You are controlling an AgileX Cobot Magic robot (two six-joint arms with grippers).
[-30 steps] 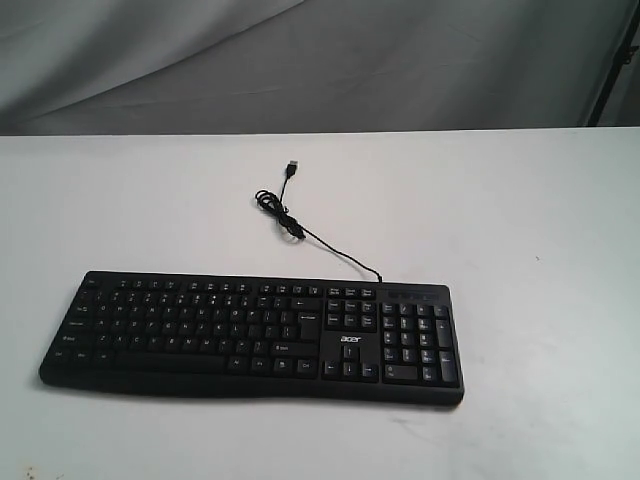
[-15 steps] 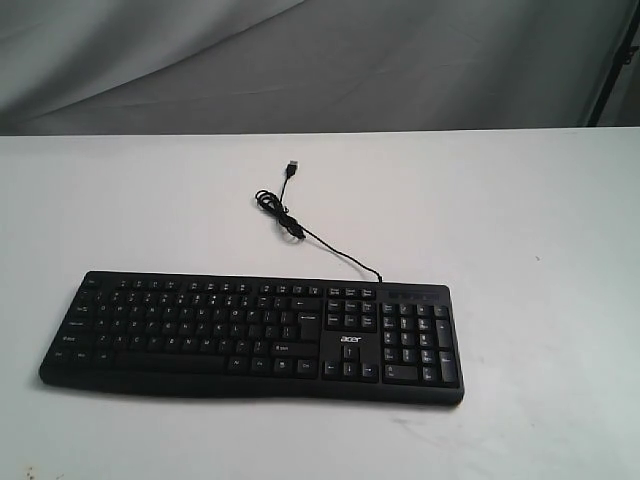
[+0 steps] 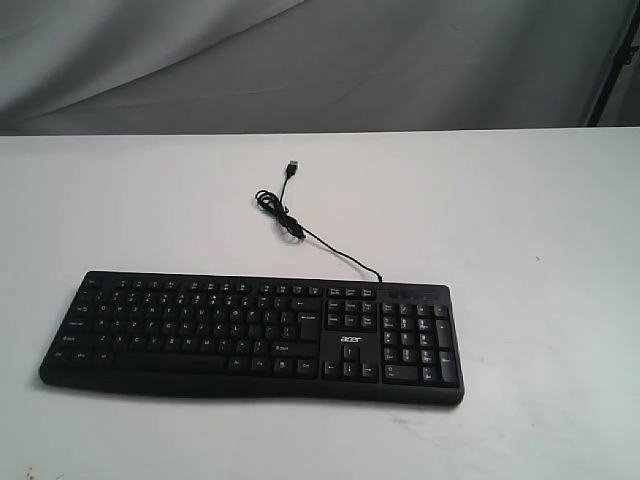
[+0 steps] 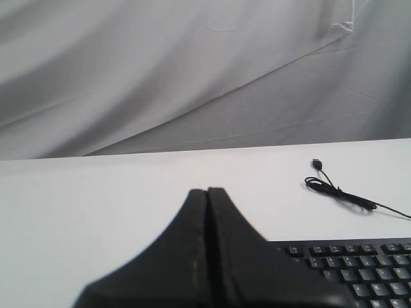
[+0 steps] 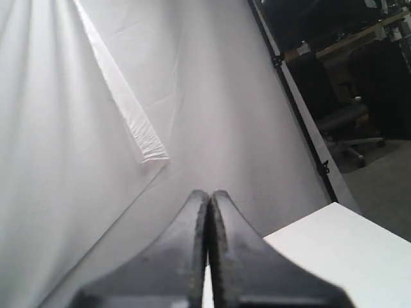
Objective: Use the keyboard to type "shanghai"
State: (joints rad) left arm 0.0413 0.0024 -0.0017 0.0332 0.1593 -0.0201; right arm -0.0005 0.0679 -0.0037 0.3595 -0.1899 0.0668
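The wide black keyboard (image 3: pixel 255 335) lies on the white table (image 3: pixel 520 220) toward its front, number pad and white "acer" logo at its right end. Its thin black cable (image 3: pixel 300 228) curls away behind it to a loose USB plug. Neither arm shows in the exterior view. In the left wrist view my left gripper (image 4: pixel 207 191) is shut with nothing in it, and part of the keyboard (image 4: pixel 359 266) and the cable (image 4: pixel 340 192) lie beyond it. My right gripper (image 5: pixel 209 192) is shut and empty too, facing the backdrop with a table corner (image 5: pixel 340 244) beside it.
A grey-white cloth backdrop (image 3: pixel 300 60) hangs behind the table. A dark stand pole (image 3: pixel 612 60) rises at the far right. In the right wrist view, an office chair (image 5: pixel 350 128) and shelving stand past the backdrop's edge.
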